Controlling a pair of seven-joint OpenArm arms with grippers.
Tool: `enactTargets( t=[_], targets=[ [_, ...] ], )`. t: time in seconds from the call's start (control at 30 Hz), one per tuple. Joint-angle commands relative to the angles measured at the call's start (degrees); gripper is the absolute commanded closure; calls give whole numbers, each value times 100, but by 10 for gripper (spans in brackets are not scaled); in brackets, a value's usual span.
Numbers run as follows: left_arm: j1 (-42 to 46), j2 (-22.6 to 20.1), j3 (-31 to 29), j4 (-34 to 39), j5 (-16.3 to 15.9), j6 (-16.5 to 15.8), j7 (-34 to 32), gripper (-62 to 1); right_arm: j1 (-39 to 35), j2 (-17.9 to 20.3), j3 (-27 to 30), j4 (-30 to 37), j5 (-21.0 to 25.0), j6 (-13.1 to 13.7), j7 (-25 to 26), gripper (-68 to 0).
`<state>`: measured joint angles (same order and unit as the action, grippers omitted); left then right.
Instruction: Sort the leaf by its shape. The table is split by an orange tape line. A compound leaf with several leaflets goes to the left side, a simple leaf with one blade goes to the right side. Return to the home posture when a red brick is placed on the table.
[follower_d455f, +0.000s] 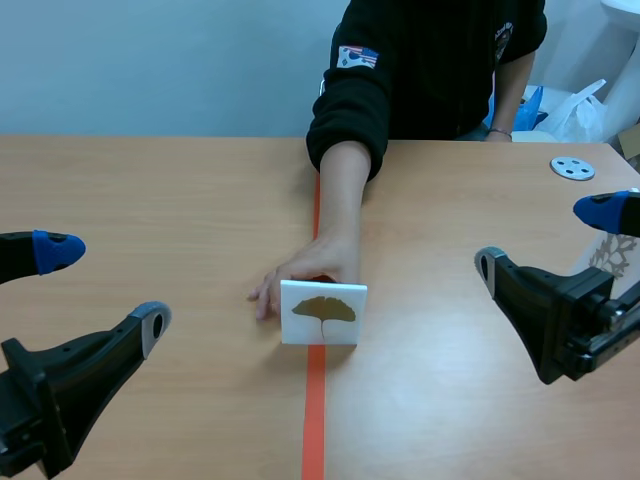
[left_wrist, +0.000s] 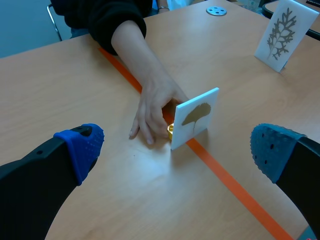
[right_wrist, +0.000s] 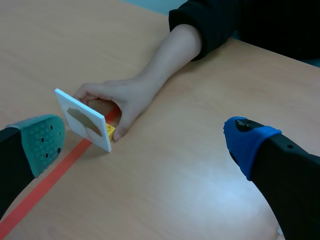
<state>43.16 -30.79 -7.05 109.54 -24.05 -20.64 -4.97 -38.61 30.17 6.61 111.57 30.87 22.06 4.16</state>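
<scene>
Leaf card (follower_d455f: 323, 312) (ginkgo, one blade) stands on the tape line (follower_d455f: 315, 420), with a person's hand (follower_d455f: 305, 275) just behind it. Unsorted, and I'd judge the move to the right side remains. Left and right jaws are released, empty.

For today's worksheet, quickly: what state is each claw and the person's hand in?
Left claw: open, empty.
Right claw: open, empty.
Person's hand: behind the leaf card, at its base.

One ginkgo card (follower_d455f: 323, 312) and one fern-like card (left_wrist: 281, 36) are standing on the worktop (follower_d455f: 150, 200), two cards altogether; one grey holed disc (follower_d455f: 572, 168) is lying there.
</scene>
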Motion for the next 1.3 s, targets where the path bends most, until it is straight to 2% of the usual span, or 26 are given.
enactTargets(
  t=[0.0,0.3,0.4,0.57,0.97,1.13,1.27],
  targets=[
    [-4,26,17,76,-37,9,-98,-623,52,59,11,24,42,-17,109,-679],
    [-116,26,63,44,33,-13,210,-623,52,59,11,24,42,-17,109,-679],
    [-317,26,229,-125,289,-15,225,-623,52,61,11,24,42,-17,109,-679],
    [-822,28,675,-616,470,-15,205,-623,52,61,11,24,42,-17,111,-679],
    [-2769,168,2258,-2583,1084,-11,-356,-623,52,59,11,24,39,-24,114,-679],
    [-3644,487,2942,-3528,1322,-9,-612,-623,55,59,11,24,39,-133,114,-679],
    [-4238,824,3403,-4214,1322,127,-796,-623,55,59,11,24,37,-149,114,-679]
  ],
)
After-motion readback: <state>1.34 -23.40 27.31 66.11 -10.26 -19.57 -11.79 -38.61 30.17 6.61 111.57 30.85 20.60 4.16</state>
